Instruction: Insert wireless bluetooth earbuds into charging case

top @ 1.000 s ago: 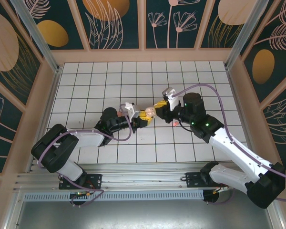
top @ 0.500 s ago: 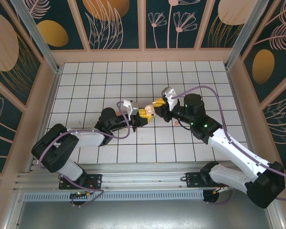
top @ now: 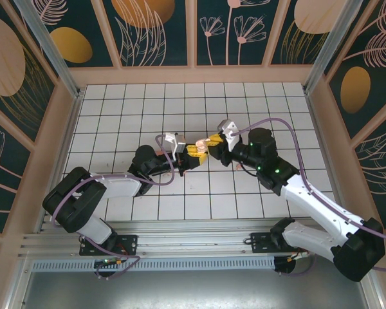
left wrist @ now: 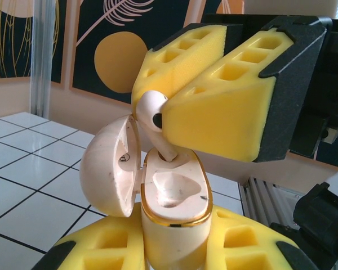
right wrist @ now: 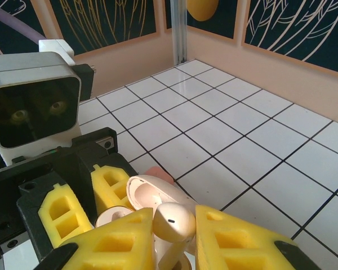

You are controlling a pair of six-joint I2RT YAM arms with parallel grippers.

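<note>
- Left gripper [left wrist: 172,253] clamps the open charging case [left wrist: 172,197], raised off the table [top: 148,103].
- Right gripper [right wrist: 169,242] pinches a pale earbud [right wrist: 173,220], stem tip at a socket.
- I judge it unseated; the second socket looks empty.

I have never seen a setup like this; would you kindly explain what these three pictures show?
Two robot arms work over a white tiled table. One picture looks down from above; the other two come from a camera on each wrist. The left tool grips an open beige charging case between yellow foam pads. The right tool pinches a pale earbud, stem down, right over the case's socket. A tiny reddish speck lies on the tiles by the right arm, too small to identify.
</note>
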